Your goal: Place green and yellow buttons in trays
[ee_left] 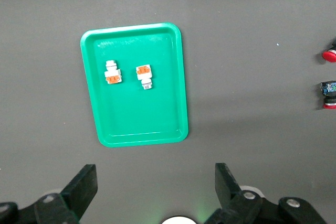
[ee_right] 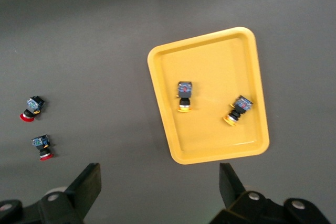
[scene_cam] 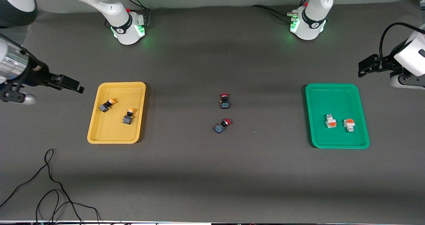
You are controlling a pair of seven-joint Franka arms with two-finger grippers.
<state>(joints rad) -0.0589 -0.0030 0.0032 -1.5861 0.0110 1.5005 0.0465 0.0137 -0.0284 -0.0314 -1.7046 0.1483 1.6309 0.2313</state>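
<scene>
The yellow tray [scene_cam: 113,129] lies toward the right arm's end of the table and holds two black-bodied yellow-capped buttons [scene_cam: 107,105] [scene_cam: 128,116]. They also show in the right wrist view [ee_right: 184,96] [ee_right: 237,110]. The green tray [scene_cam: 332,98] lies toward the left arm's end and holds two white-grey buttons with orange blocks [scene_cam: 330,121] [scene_cam: 349,124]. These also show in the left wrist view [ee_left: 112,72] [ee_left: 144,76]. My right gripper [scene_cam: 71,84] [ee_right: 159,169] is open and empty, up over bare table beside the yellow tray. My left gripper [scene_cam: 365,67] [ee_left: 155,170] is open and empty, up over bare table beside the green tray.
Two black switches with red caps [scene_cam: 224,101] [scene_cam: 222,126] lie on the table's middle, between the trays. A loose black cable [scene_cam: 49,185] curls on the table near the front camera at the right arm's end.
</scene>
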